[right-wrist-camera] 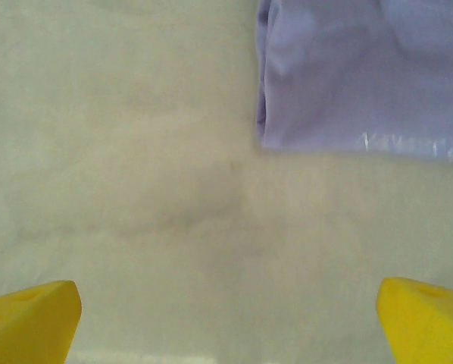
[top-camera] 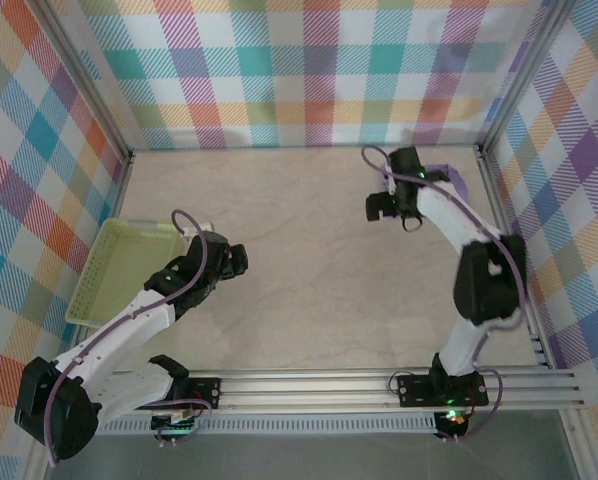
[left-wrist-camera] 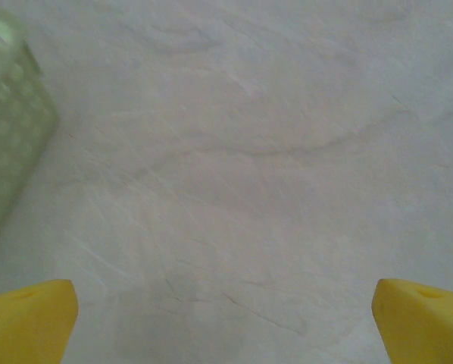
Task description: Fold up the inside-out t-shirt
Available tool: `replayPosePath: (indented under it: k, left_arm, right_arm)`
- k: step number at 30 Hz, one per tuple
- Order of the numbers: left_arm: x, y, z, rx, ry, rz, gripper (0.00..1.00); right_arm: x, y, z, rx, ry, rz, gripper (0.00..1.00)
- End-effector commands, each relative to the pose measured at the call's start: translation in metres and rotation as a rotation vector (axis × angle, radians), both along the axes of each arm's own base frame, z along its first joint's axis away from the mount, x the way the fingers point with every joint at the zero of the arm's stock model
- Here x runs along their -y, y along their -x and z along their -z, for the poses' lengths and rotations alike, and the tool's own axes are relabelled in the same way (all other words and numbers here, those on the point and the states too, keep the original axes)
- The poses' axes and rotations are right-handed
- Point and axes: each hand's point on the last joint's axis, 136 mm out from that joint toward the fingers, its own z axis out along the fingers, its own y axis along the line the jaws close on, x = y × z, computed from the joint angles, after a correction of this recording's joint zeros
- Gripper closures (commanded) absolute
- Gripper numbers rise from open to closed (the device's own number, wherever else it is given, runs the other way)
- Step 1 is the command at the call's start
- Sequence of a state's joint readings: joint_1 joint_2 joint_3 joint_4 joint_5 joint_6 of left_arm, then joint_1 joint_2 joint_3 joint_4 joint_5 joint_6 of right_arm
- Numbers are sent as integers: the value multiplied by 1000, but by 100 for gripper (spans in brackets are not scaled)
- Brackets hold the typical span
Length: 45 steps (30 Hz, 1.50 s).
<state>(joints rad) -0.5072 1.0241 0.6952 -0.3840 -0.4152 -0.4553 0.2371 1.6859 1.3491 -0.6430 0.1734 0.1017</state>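
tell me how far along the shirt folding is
Looks nearly done. Done: the shirt lies on the table near its far right corner as a compact bundle with a doubled-over edge. In hand: nothing; the left gripper and right gripper are both open, holding nothing. Left: perhaps only a tidy-up; the right arm hides much of the shirt from above, so its neatness is unclear.

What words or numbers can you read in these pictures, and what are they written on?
Nothing here can be read clearly.
On the inside-out t-shirt, pale marks near its edge: too blurred to read, and maybe not letters at all.
On the basket, the table and the checked walls: no writing to be seen.
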Motion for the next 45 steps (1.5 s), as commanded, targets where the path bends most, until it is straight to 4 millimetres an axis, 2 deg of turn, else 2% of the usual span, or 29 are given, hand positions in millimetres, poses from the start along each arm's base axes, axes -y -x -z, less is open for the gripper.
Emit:
replayPosePath:
  k: [1,4,6,9,11,13,16,19,22,28,33,36,40,45]
  left_arm:
    - [-22,-15,-15,98,-174,-45,0]
    - [-20,-30,-19,178,-269,3,0]
    - [-17,-32,-17,249,-275,41,0]
    - [-26,-37,-11,263,-294,55,0]
    - [-33,-46,0,227,-294,46,0]
    - [-34,-56,1,234,-306,60,0]
    - [-43,-69,20,227,-317,64,0]
    - [-47,-80,41,185,-341,76,0]
    - [-43,-88,50,210,-345,111,0]
    - [-43,-99,51,299,-274,170,0]
    - [-54,-99,57,305,-219,139,0]
    - [-66,-106,71,287,-151,114,0]
    - [-68,-106,73,279,-125,116,0]
    - [-68,-107,73,281,-126,115,0]
  right_arm:
    - [-5,2,-37,245,-171,81,0]
    - [13,22,-24,306,-143,137,0]
    - [24,31,-12,335,-85,144,0]
    - [46,43,7,383,31,162,0]
    - [55,45,19,417,89,170,0]
    - [62,44,31,435,128,178,0]
    - [56,39,43,468,124,135,0]
    - [49,32,44,500,124,77,0]
    - [46,23,38,561,106,37,0]
    - [51,16,31,681,-58,-19,0]
    - [54,17,38,686,-125,-25,0]
    - [61,14,44,684,-130,3,0]
    - [73,14,44,692,-101,76,0]
    - [72,14,44,689,-102,73,0]
